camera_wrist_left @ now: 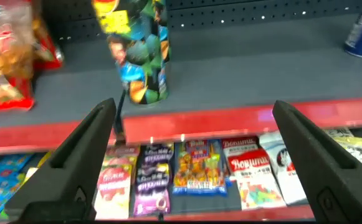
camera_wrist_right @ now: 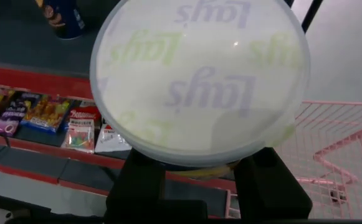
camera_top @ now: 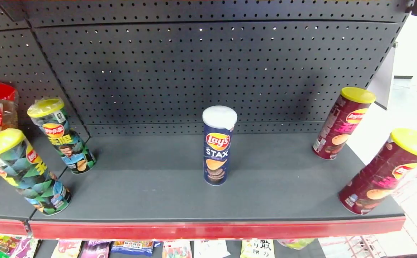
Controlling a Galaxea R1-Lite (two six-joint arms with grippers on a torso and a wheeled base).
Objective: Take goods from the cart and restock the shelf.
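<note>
- The right gripper [camera_wrist_right: 202, 177] is pinching a can [camera_wrist_right: 199, 81] of crisps. Its dark fingers press the tube from either side just under the pale lid, and the lid faces the wrist. I'd say it is held that way so the can goes down square on its base
- That can is in the air out in front of the shelf [camera_wrist_right: 19, 43], on the near side of the red front strip [camera_wrist_right: 31, 78] and not yet on the board. The pink wire cart [camera_wrist_right: 349, 155] is close by
- The left gripper [camera_wrist_left: 193, 109] is spread wide with nothing between its fingers. It hangs before the red strip, facing one of the green cans [camera_wrist_left: 137, 50], which stands near the shelf front
- On the shelf the stock looks sorted by kind: the green cans keep to the left, two maroon cans [camera_top: 341, 123] stand one behind the other at the right, and a lone blue can [camera_top: 217, 147] sits in the middle toward the back
- The held can's lid is pale like the blue can's, so I'd guess it belongs in the bare stretch around that one. The lid hides the tube, so I cannot tell its colour
- Packets [camera_wrist_left: 249, 174] of sweets fill the tier below the red strip, so a can fumbled at the edge would likely land among them
</note>
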